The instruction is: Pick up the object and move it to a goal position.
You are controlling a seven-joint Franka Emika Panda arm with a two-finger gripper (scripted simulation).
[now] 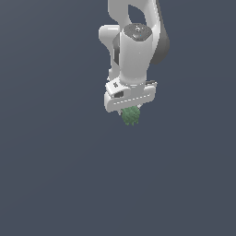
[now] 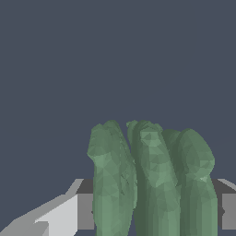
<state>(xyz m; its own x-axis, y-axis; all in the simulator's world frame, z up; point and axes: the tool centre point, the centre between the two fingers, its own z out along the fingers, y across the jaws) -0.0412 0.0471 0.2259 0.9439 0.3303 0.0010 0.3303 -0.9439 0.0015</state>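
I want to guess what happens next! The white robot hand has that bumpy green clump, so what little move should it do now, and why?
Probably carry it slowly toward the goal with the jaws kept closed. The small dark-green knobbly clump sits between the fingers of the white gripper, filling the lower middle of the wrist view. No goal marker shows, so the direction is unclear.

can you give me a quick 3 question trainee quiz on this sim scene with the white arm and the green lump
1. True or false: the small dark-green knobbly clump sits directly under the white gripper.
2. In the wrist view, the clump appears between: A) two grey finger parts, B) two red blocks, C) nothing.
3. What colour is the plain background?

Key:
1. True.
2. A: a grey finger shows on each side of it.
3. Dark blue-grey.
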